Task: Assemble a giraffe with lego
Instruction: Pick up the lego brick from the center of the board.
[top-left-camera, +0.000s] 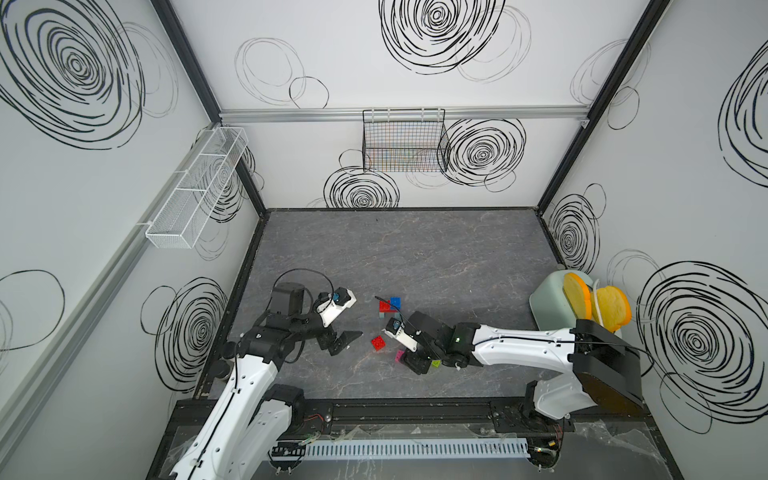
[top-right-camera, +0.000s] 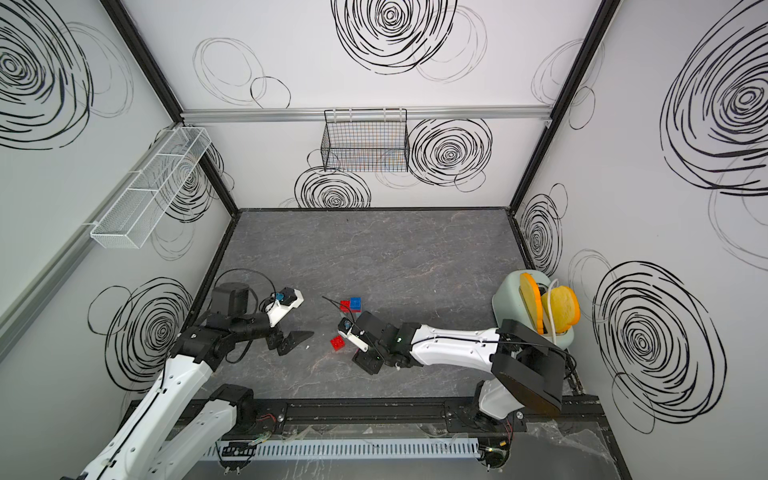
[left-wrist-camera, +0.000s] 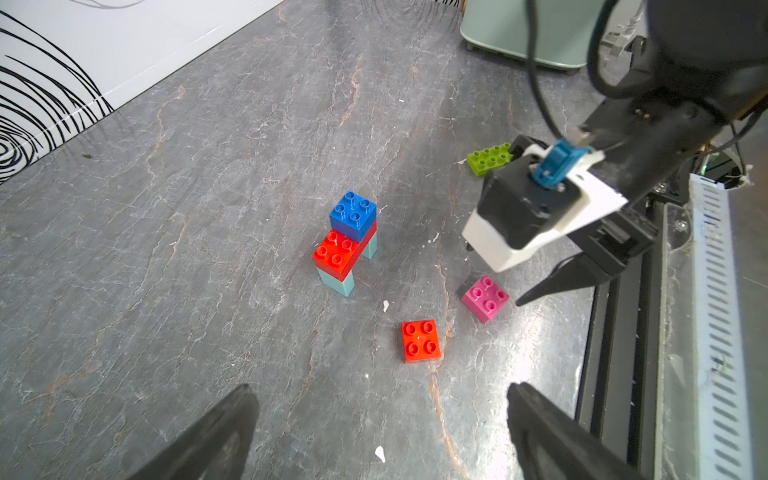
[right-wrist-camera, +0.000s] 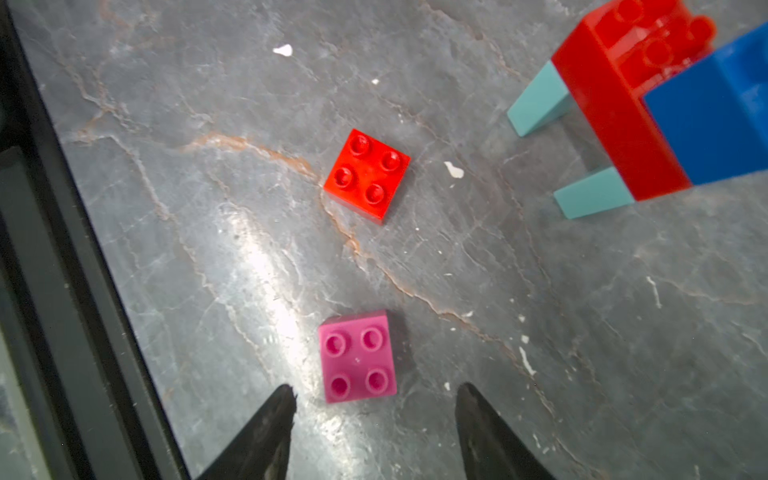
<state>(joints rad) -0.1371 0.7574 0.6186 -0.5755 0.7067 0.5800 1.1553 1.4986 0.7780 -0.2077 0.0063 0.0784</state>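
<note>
Right gripper (right-wrist-camera: 376, 390) spread, empty, tips just short of pink brick (right-wrist-camera: 357, 357); giraffe (left-wrist-camera: 347, 241) half-built, stands near, loose red brick (right-wrist-camera: 368, 176) close by. Risk: closing now catches only the pink brick's near edge, so it skids or twists away.

**Left arm** (top-left-camera: 249, 374): rises from the near edge of the surface (top-left-camera: 415, 257), elbow high and wrist angled downward. The left gripper (left-wrist-camera: 379, 387) hangs above the surface, jaws spread wide and empty.

**Right arm** (top-left-camera: 519, 345): stretched low over the surface from its near right corner. The right gripper (right-wrist-camera: 376, 388) points down close to the surface, jaws parted and gripping nothing.
</note>
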